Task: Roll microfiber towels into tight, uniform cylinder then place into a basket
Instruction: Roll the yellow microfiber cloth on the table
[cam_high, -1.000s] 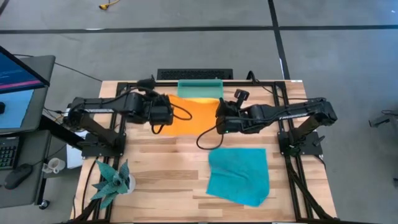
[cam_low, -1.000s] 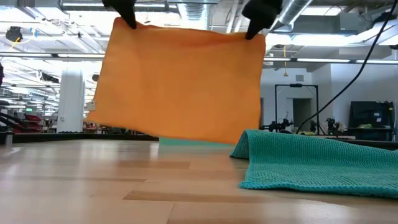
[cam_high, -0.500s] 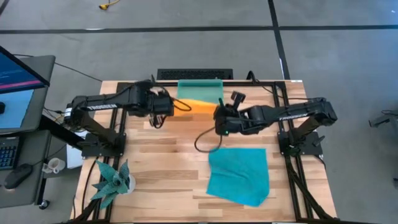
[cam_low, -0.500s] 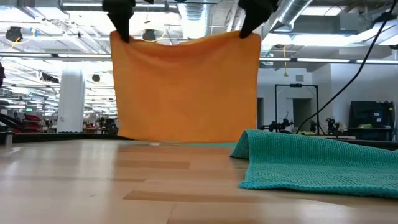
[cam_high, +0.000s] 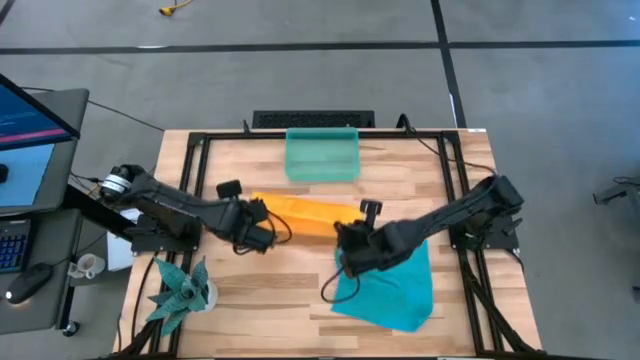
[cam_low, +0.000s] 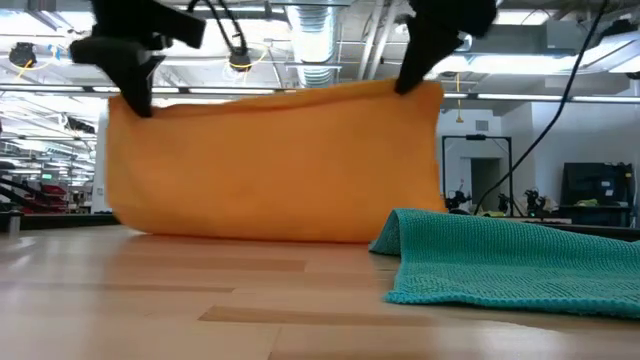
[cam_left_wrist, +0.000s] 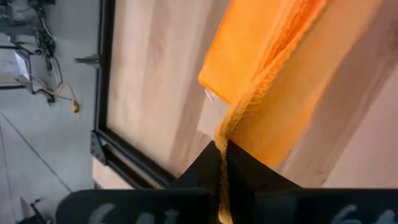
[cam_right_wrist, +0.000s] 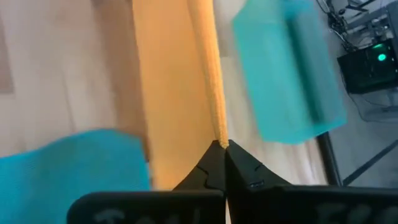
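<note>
The orange towel (cam_high: 300, 212) hangs stretched between the left end effector (cam_high: 256, 212) and right end effector (cam_high: 350, 232), each clamped on a top corner.

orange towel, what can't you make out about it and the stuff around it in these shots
- Orange towel: in the low view it hangs as a curtain, hiding the basket behind it.
- Its lower edge: whether it touches the table cannot be told in the low view.
- Teal towel: in the high view the right arm and right claw cover its upper left corner.
- Left claw: finger bases cut off by the wrist view's edge.
</note>
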